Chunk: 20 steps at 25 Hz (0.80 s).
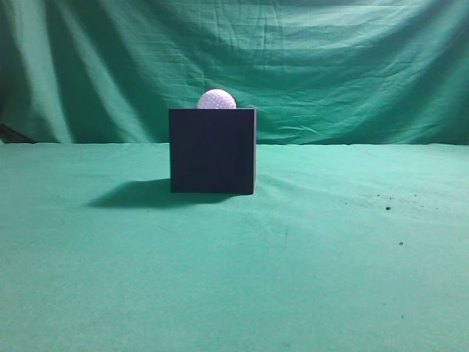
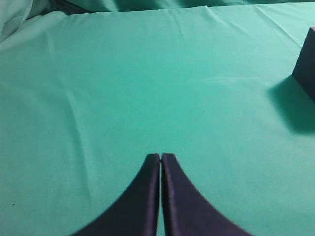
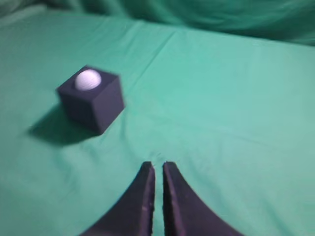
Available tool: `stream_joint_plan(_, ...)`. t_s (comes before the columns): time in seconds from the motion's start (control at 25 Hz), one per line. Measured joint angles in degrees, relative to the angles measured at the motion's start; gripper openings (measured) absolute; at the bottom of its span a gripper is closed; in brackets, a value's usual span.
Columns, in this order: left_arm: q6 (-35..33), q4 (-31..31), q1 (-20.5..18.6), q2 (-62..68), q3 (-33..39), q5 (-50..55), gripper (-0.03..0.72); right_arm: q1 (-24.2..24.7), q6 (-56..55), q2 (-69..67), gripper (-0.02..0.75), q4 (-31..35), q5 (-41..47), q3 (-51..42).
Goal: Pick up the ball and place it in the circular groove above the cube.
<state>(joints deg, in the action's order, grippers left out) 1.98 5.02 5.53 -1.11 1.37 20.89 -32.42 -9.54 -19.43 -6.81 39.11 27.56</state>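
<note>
The white dimpled ball [image 1: 217,100] sits on top of the dark navy cube [image 1: 212,150], in the middle of the green cloth. In the right wrist view the ball [image 3: 88,79] rests in the cube's [image 3: 93,105] top, far to the upper left of my right gripper [image 3: 158,164]. That gripper is empty, with its fingers almost together. My left gripper [image 2: 161,156] is shut and empty over bare cloth. Only a corner of the cube [image 2: 307,61] shows at the right edge of the left wrist view. Neither gripper shows in the exterior view.
Green cloth [image 1: 330,257] covers the table and hangs as a backdrop [image 1: 352,59]. A few dark specks [image 1: 388,207] lie on the cloth at the right. The cube's shadow [image 1: 135,194] falls to its left.
</note>
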Motion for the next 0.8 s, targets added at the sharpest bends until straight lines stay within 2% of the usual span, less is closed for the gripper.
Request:
stream_joint_plan(0.24, 0.00, 0.00, 0.00, 0.00, 0.00, 0.00, 0.000, 14.03, 0.22, 9.18, 0.000, 0.00, -15.21, -14.81)
stream_joint_plan(0.4, 0.00, 0.00, 0.00, 0.00, 0.00, 0.00, 0.000, 20.83, 0.11, 14.55, 0.000, 0.00, -21.66, -22.55)
stream_joint_plan(0.6, 0.00, 0.00, 0.00, 0.00, 0.00, 0.00, 0.000, 24.51, 0.01, 19.47, 0.000, 0.12, -23.39, -28.79)
stream_joint_plan(0.8, 0.00, 0.00, 0.00, 0.00, 0.00, 0.00, 0.000, 26.54, 0.01, 20.00, 0.000, 0.53, -21.28, -29.05)
